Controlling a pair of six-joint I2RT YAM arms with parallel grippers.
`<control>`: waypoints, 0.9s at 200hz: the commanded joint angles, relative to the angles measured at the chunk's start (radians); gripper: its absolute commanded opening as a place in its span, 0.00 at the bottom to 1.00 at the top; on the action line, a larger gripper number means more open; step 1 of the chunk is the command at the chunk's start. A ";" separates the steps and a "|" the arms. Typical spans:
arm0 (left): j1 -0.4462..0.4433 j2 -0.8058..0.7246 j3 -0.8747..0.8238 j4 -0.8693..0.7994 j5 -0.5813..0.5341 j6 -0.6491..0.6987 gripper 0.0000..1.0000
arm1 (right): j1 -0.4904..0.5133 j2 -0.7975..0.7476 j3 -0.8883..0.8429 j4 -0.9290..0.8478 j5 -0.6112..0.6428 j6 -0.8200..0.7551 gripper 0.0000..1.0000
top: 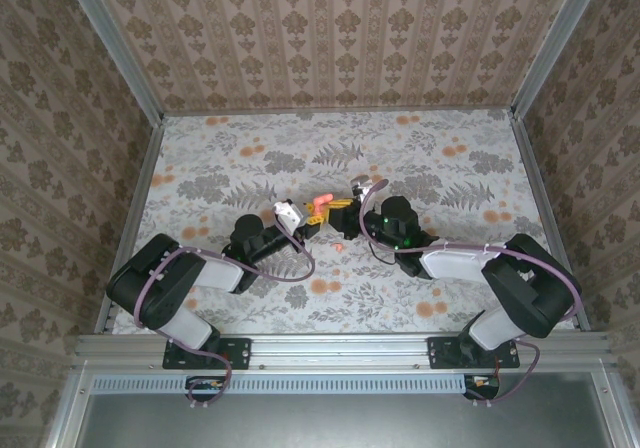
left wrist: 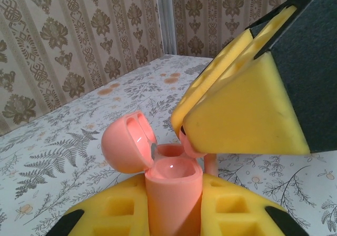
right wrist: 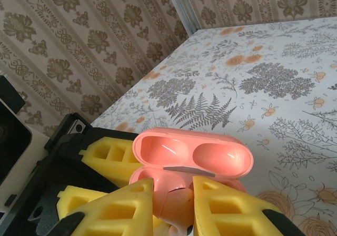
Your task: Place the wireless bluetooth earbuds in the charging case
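Over flowered cloth (top: 250, 158) the left gripper (left wrist: 174, 194) is clamped on the open charging case (right wrist: 192, 154) and the right gripper (right wrist: 171, 194) pinches one earbud (right wrist: 176, 207) just above its well, so better lower it straight, stem first, without pushing the case.

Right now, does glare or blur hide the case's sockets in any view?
Left wrist: mild sheen on the case, sharp enough, but the right gripper looms across one socket. Right wrist: bright streaks inside the lid; its own fingers cover most of the sockets. Top external: even light, case too small to read.
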 commanded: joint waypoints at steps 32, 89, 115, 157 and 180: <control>-0.006 -0.009 -0.012 0.027 0.005 -0.019 0.05 | 0.009 -0.060 0.027 0.046 -0.002 -0.024 0.20; -0.006 -0.015 -0.007 0.027 0.044 -0.025 0.05 | 0.009 -0.073 0.032 0.030 -0.027 -0.078 0.20; -0.007 -0.021 0.002 0.027 0.081 -0.039 0.04 | 0.009 -0.070 0.042 0.021 -0.034 -0.108 0.20; -0.004 -0.031 0.010 0.027 0.094 -0.055 0.05 | 0.009 -0.064 0.053 0.016 -0.057 -0.112 0.20; -0.003 -0.039 0.014 0.027 0.096 -0.063 0.05 | 0.009 -0.061 0.055 0.012 -0.068 -0.116 0.21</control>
